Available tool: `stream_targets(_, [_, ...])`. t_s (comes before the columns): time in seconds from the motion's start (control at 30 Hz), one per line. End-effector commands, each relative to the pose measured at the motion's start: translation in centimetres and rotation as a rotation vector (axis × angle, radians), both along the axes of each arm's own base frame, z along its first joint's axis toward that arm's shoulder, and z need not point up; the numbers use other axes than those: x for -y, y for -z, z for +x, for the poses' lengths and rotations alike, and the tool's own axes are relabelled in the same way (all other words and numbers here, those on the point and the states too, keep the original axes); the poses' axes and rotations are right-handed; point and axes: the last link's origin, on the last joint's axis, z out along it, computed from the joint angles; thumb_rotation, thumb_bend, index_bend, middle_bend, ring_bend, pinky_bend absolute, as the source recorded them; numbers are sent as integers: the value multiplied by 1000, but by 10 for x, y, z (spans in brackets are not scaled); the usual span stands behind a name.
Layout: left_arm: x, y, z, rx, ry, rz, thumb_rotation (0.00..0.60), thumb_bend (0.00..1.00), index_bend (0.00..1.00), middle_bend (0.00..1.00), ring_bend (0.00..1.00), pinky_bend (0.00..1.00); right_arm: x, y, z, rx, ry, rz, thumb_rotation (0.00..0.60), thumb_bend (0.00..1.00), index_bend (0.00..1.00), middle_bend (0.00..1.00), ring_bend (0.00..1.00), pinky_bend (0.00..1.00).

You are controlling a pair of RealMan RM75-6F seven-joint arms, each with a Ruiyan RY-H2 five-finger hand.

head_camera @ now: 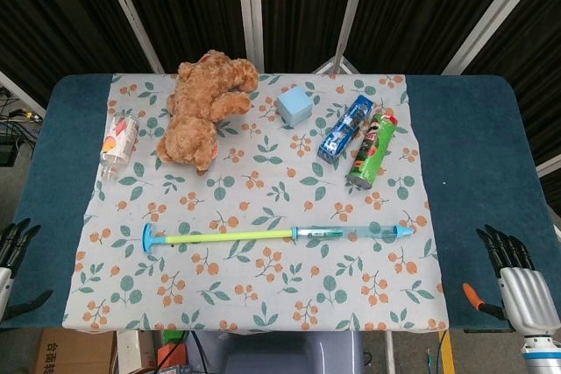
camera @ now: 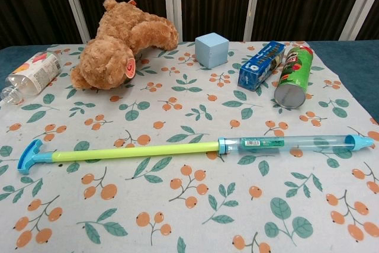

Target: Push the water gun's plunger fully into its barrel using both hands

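Observation:
The water gun lies across the patterned cloth near the table's front. Its clear blue barrel (head_camera: 351, 232) (camera: 296, 143) points right, and the yellow-green plunger rod (head_camera: 232, 236) (camera: 136, 153) is drawn far out to the left, ending in a blue T-handle (head_camera: 149, 238) (camera: 28, 156). My left hand (head_camera: 12, 244) hangs off the table's front left corner, and my right hand (head_camera: 517, 282) sits off the front right corner. Both are far from the gun, fingers apart, holding nothing. The chest view shows neither hand.
A brown teddy bear (head_camera: 206, 107) (camera: 121, 45) lies at the back, with a plastic bottle (head_camera: 118, 142) (camera: 32, 75) to its left. A blue cube (head_camera: 295, 104) (camera: 212, 50), a blue box (head_camera: 344, 129) (camera: 262, 65) and a green can (head_camera: 371, 149) (camera: 293, 78) lie at the back right.

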Motion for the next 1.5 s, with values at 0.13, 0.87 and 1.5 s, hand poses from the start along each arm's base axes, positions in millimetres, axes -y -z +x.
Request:
stream_targets(0.13, [0,0,0,0,3,0,600,121,0,0,0,77,0,0,0,-3,-2,1,600,325,0,0,0,0])
stream_targets(0.87, [0,4,3,-16,9,-15,600,121,22,0,0,77,-2,-4,-3,7,-2,-3,600,326,0,0,0,0])
stream_targets(1.5, [-8,6,4,-19,-10,-27,600,122,98,10,3,108,-1,0,0,-8,-16,21,600,326,0,0,0,0])
